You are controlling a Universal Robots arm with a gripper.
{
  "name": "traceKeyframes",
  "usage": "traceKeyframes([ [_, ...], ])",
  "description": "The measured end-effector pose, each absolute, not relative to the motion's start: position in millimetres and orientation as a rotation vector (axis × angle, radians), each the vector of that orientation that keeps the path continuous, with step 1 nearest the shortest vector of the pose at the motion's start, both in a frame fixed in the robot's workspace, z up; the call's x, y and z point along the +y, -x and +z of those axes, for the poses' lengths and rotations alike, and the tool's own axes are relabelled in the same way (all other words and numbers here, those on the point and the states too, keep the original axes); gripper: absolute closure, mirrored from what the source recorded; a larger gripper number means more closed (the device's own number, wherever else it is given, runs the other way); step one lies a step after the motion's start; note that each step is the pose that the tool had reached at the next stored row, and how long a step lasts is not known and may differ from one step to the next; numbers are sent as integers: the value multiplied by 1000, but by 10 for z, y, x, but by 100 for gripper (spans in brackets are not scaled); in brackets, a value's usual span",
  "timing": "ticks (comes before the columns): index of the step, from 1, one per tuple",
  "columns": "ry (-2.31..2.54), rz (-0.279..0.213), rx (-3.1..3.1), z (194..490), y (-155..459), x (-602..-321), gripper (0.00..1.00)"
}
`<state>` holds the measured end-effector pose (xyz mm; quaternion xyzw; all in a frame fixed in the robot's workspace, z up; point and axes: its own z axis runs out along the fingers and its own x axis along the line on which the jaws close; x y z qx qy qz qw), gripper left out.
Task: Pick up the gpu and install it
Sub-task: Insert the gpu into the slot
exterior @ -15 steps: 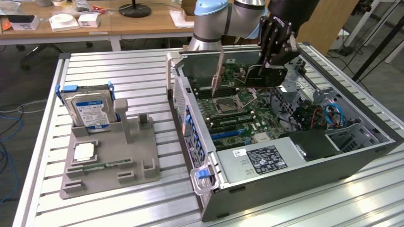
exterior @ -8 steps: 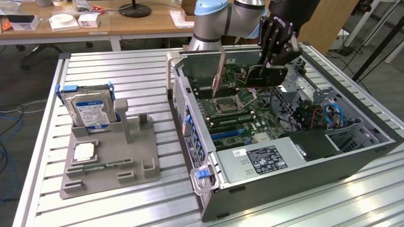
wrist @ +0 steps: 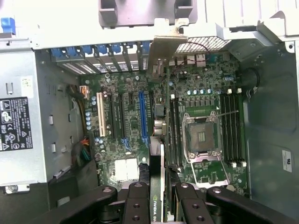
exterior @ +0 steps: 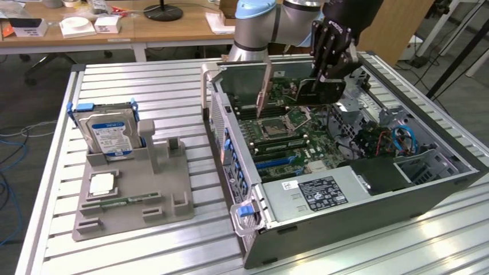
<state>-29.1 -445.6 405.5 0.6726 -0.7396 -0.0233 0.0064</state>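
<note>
**A:** Start with the exterior view. Where is the card?

**B:** The gripper (exterior: 326,74) is above the open computer case (exterior: 359,229). The case lies on its side on the slatted worktop (exterior: 137,80), toward the edge at the exterior view's right. The gpu (exterior: 313,91) shows as a dark plate directly under the gripper, above the motherboard (exterior: 283,143) and near the case's far wall.

**A:** And the parts fixture?

**B:** The grey fixture (exterior: 130,189) stands well apart from the case, by the worktop's edge at the exterior view's left. It carries the hard drive (exterior: 111,134) and the memory stick (exterior: 126,201).

**A:** What does the wrist view show?

**B:** The fingers (wrist: 138,207) are clamped on both faces of the gpu (wrist: 158,158), which is seen edge-on and upright. Its bracket (wrist: 163,46) shows over the case's rear wall at the slot openings. The card's edge runs just beside the blue slot (wrist: 142,114), between that slot and the CPU socket (wrist: 203,135). The card is not yet seated.

**A:** How is this step done well?

**B:** In my judgement:
- Hold the card square to the board.
- Line its connector up along the full length of the slot.
- Let the bracket meet its opening without catching.
- Press straight and evenly, because a tilted card would likely bind at one end.
</note>
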Motion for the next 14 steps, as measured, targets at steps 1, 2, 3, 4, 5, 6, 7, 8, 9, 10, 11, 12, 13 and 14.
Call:
traceKeyframes([
  [1, -2110, -71, -2310, 4049, 291, -4450, 74],
  [2, -2115, -71, -2306, 4045, 290, -4444, 74],
  [3, -2120, -71, -2303, 4043, 289, -4441, 74],
  [4, -2123, -72, -2301, 4043, 289, -4440, 74],
  [5, -2124, -72, -2301, 4043, 289, -4440, 74],
  [6, -2124, -72, -2301, 4043, 290, -4440, 74],
  [7, -2124, -72, -2301, 4043, 290, -4440, 74],
  [8, -2124, -72, -2301, 4043, 290, -4440, 74],
  [9, -2124, -72, -2301, 4043, 290, -4440, 74],
  [10, -2124, -72, -2300, 4043, 290, -4440, 74],
  [11, -2124, -72, -2301, 4041, 290, -4439, 74],
  [12, -2125, -71, -2301, 4035, 290, -4438, 74],
  [13, -2126, -69, -2302, 4028, 290, -4437, 74],
  [14, -2128, -66, -2303, 4016, 291, -4435, 74],
])
